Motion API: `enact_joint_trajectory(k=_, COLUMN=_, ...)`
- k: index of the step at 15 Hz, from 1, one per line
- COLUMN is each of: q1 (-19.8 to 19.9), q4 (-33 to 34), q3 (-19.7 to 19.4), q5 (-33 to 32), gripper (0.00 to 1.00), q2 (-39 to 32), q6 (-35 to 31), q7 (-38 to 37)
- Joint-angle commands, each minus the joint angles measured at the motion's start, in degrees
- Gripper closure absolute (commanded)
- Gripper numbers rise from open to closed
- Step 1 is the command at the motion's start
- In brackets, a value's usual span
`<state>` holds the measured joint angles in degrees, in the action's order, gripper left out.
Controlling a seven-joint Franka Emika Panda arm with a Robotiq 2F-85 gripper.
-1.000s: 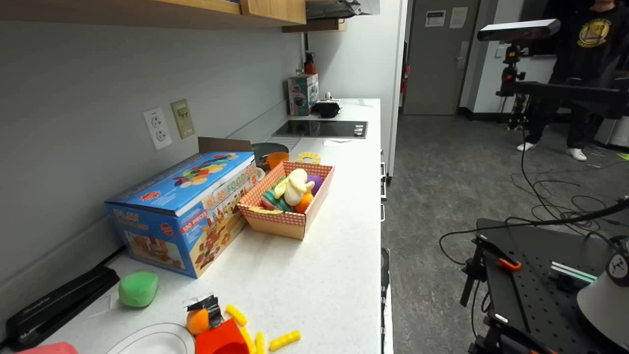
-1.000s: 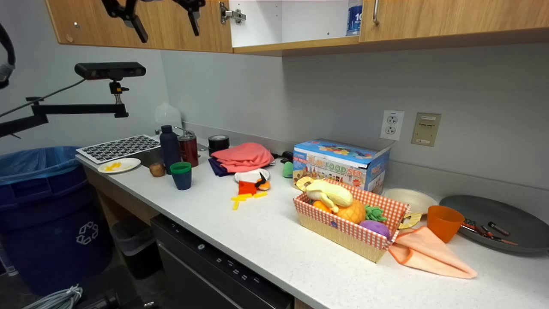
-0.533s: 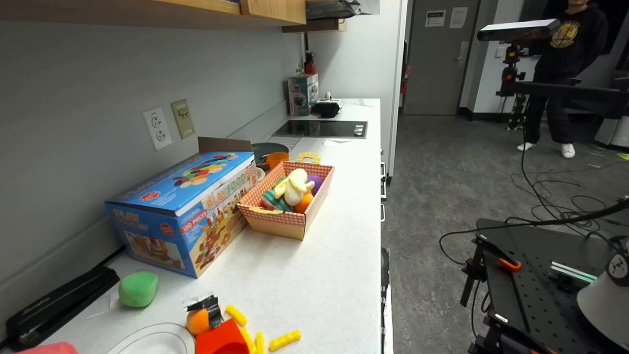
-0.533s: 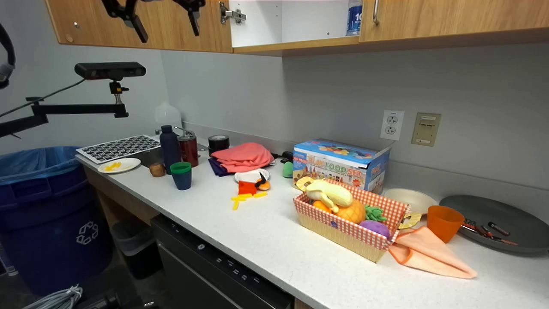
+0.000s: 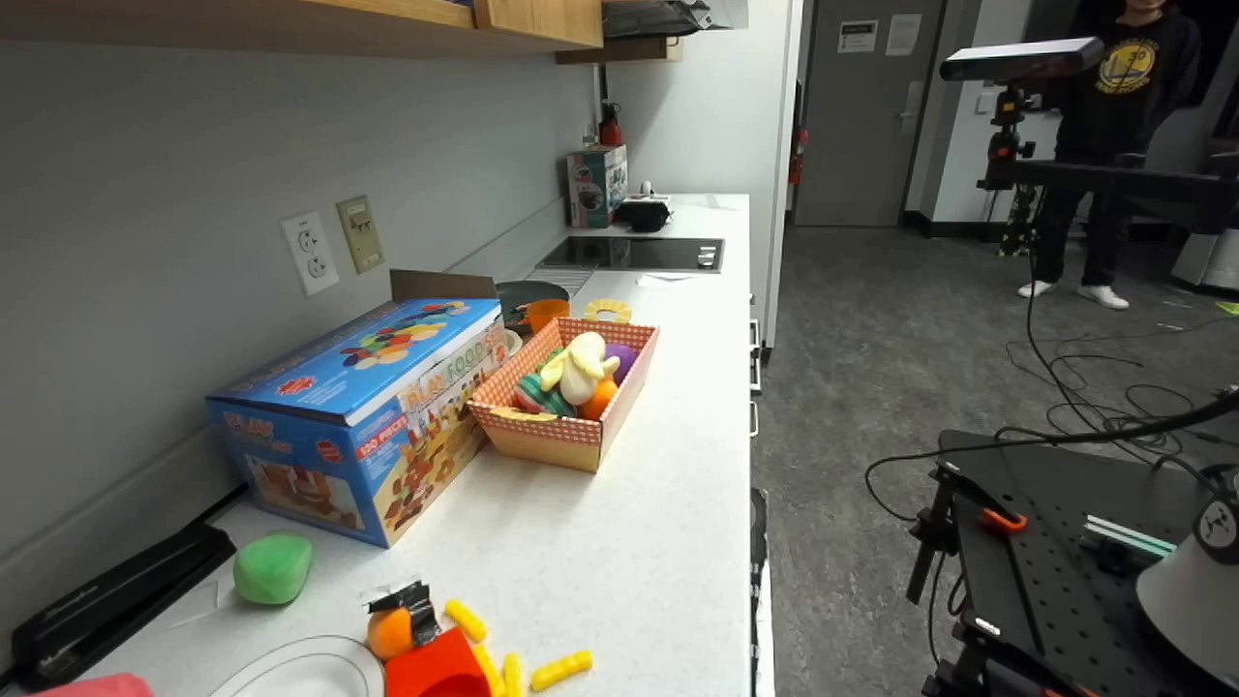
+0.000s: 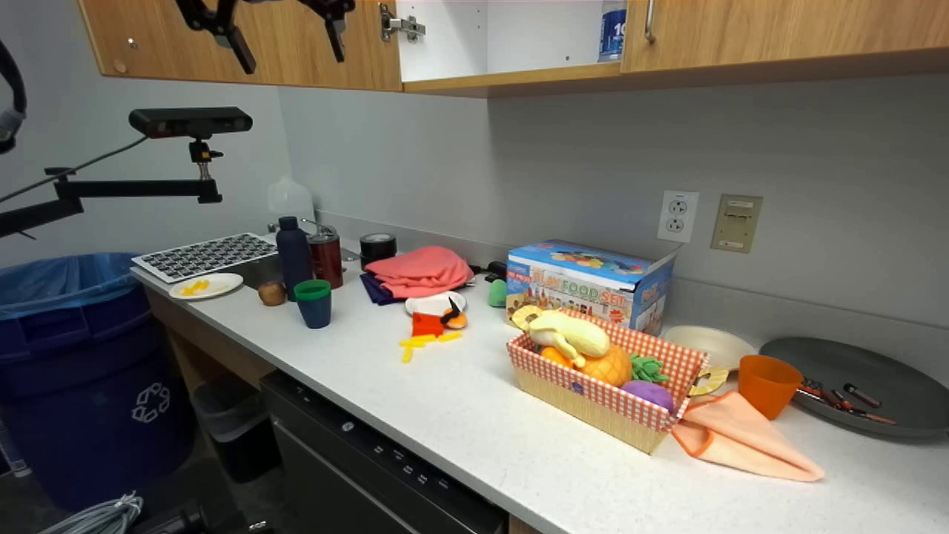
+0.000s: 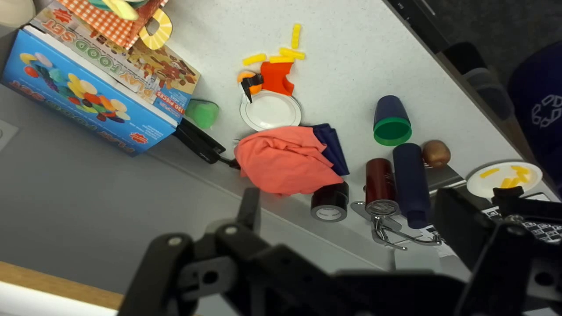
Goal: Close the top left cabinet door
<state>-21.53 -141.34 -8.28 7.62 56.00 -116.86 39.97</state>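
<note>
Cabinet door point(image 6: 296, 70): swung wide out from the upper cabinet point(image 6: 511, 78) on its metal hinge point(image 6: 401, 27), at the upper left in an exterior view; white interior shows. A container with a blue label point(image 6: 612, 31) stands inside, next to the edge of the neighbouring door point(image 6: 786, 33), which is shut and carries a metal handle point(image 6: 649, 21).

Hand point(image 6: 291, 58): fingers point(image 6: 241, 52) well apart and pointing downward, in front of the swung-out door in that view. Contact with the door: cannot tell. The wrist view agrees on the spread, with worktop point(image 7: 347, 74) and wall point(image 7: 88, 206) visible beyond the fingers.

On the worktop: Play Food Set box point(image 6: 571, 278) by the wall, seen in both exterior views. Gingham-lined basket point(image 6: 586, 411) just beside the box, holding a peeled toy banana point(image 6: 571, 334) and a purple toy point(image 6: 649, 393). Orange cup point(image 6: 769, 386) near the basket, just beside a peach napkin point(image 6: 749, 437) and a dark grey dish point(image 6: 882, 374). Further along, a coral cloth point(image 7: 285, 160) lies over a navy cloth point(image 7: 331, 149), next to a white plate point(image 7: 270, 110); red fries carton point(image 7: 276, 77) at the plate's edge, yellow sticks point(image 7: 292, 53) near the carton. Navy bottle point(image 7: 410, 180) stands between a dark red tumbler point(image 7: 380, 182) and a brown round item point(image 7: 436, 153).

A person point(image 5: 1128, 121) stands in the background of an exterior view, beyond a mounted camera point(image 5: 1021, 60).
</note>
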Motion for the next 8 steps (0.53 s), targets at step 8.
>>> enact_joint_trajectory(k=8, q1=-1.1, q4=0.1, q3=1.0, q5=5.0, gripper=0.0, q2=-0.2, q6=-1.4, q7=-0.2)
